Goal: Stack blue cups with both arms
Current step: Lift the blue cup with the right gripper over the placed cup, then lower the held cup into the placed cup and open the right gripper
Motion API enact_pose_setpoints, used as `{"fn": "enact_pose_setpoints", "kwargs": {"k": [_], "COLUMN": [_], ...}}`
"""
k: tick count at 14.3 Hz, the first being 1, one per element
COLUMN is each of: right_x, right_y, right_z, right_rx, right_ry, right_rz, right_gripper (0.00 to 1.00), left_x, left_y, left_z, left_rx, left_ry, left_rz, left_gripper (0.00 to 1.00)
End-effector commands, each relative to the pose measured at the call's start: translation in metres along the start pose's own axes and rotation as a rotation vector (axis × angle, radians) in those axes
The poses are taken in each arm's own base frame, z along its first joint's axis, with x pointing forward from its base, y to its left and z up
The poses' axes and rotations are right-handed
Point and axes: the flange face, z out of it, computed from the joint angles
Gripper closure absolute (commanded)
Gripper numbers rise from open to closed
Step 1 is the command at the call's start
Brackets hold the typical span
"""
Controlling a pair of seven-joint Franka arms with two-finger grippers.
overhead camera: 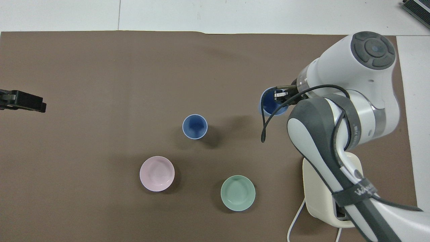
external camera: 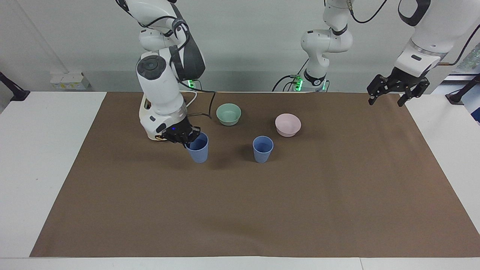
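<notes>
Right gripper (external camera: 186, 137): clamped on the rim of a blue cup, one finger inside the mouth and one outside the wall; in the overhead view (overhead camera: 281, 95) the black fingertip lies across the cup's opening.
Held cup (external camera: 198, 147): upright or nearly so in the right gripper, over the brown mat toward the right arm's end of the table; its base appears clear of the mat, with a shadow apart from it in the overhead view (overhead camera: 268, 107), though the facing view does not settle this.
Second cup (external camera: 262, 149): stands upright on the mat near the middle of the table, mouth up, well apart from the held cup; seen from above (overhead camera: 195, 126) its inside is dark blue and nothing is in it.
Right arm (external camera: 161, 86): reaches down from its base, the white wrist bent over the toaster, a black cable looping beside it.
Left gripper (external camera: 397, 90): hangs in the air over the mat's edge at the left arm's end of the table, fingers spread wide, holding nothing; the left arm waits.
Pink bowl (external camera: 288, 124): on the mat, nearer to the robots than the second cup, just beside it.
Mint-green bowl (external camera: 228, 114): on the mat, nearer to the robots than both cups.
Toaster (overhead camera: 322, 198): cream, at the right arm's end near the robots, largely covered by the right arm.
Mat (external camera: 262, 210): brown, covering most of the white table.
</notes>
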Motion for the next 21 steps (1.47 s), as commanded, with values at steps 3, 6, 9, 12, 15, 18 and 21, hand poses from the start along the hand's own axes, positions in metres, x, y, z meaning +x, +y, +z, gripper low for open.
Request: {"fn": "enact_pose_setpoints", "kwargs": {"k": [3,6,9,12,15,18,21], "right_x": [-0.013,-0.039,-0.055,-0.054,-0.063,-0.059,-0.057], "right_y": [-0.082,-0.152,-0.204,-0.202,-0.198,-0.186,-0.184], "right_z": [-0.014,-0.023,-0.002,0.007,0.016,0.022,0.02], "right_rx": [0.04,0.142,0.176,0.158,0.11,0.093,0.1], "right_ry": [0.031,0.06,0.07,0.054,0.002,-0.01,0.002], "right_rz": [0.081,0.084,0.085,0.086,0.077,0.086,0.089], "right_gripper": [1.0,1.0,1.0,1.0,1.0,1.0,1.0], "left_x": [-0.002,-0.002,-0.002,-0.002,-0.002,-0.002,-0.002], "left_y": [-0.004,-0.004,-0.004,-0.004,-0.004,-0.004,-0.004], "left_z": [-0.005,-0.006,-0.005,-0.005,-0.005,-0.005,-0.005], "left_rx": [0.013,0.014,0.013,0.013,0.013,0.013,0.013], "left_ry": [-0.01,-0.009,-0.01,-0.01,-0.01,-0.01,-0.01], "left_rz": [0.003,0.003,0.003,0.003,0.003,0.003,0.003], "left_gripper": [0.0,0.0,0.0,0.0,0.0,0.0,0.0]}}
